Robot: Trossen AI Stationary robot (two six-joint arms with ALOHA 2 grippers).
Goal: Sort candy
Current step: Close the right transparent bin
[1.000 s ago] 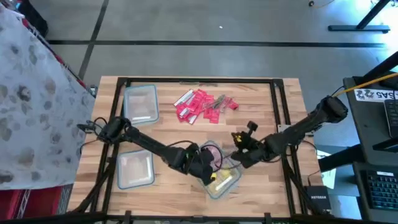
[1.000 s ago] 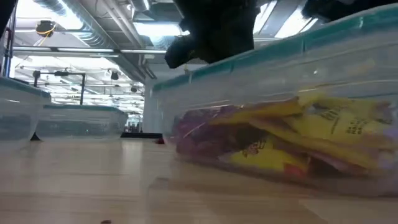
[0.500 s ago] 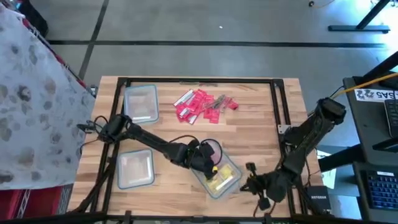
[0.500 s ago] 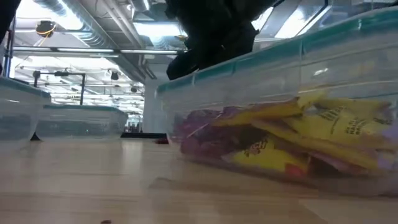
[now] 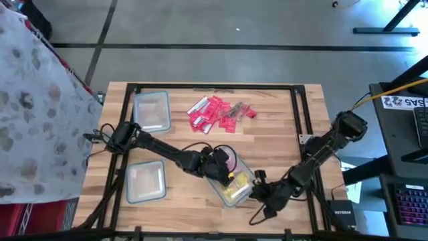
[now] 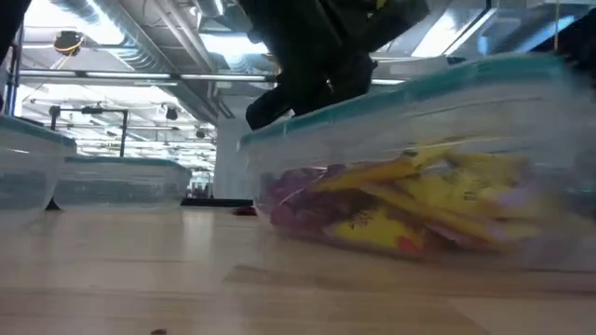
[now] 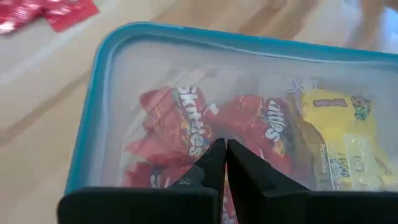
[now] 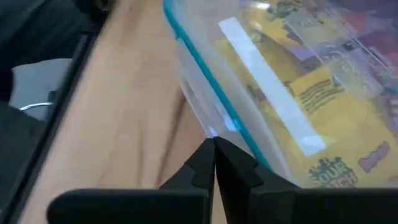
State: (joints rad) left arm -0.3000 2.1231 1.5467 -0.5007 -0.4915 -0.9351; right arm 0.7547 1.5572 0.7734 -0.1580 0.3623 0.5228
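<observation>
A clear lidded tub with a teal rim point(image 5: 235, 189) stands near the table's near middle. It holds red and yellow candy point(image 7: 261, 124). A heap of red and pink candy point(image 5: 219, 112) lies loose on the wood at the far middle. My left gripper point(image 7: 226, 149) is shut over the tub's far left end. My right gripper point(image 8: 214, 146) is shut and low at the tub's near right side point(image 5: 258, 193). My left gripper sets its shut fingertips on the tub's clear lid point(image 7: 214, 134), near the far left end, slanting down from the table's left. The tub stands flat on the table. My right gripper has its shut fingertips at the tub's side wall, just under the teal rim point(image 8: 208, 124). It comes in low from the table's right. I cannot tell whether they touch it.
Two empty clear tubs stand on the left of the table, one at the far left point(image 5: 152, 110) and one at the near left point(image 5: 146, 181). A black frame rail point(image 5: 304, 140) runs along the table's right side.
My right gripper has gone from the tub's far right side toward the table's near edge. It has then come in leftward, low, to the tub's near right side. The tub has shifted slightly toward the table's far side.
</observation>
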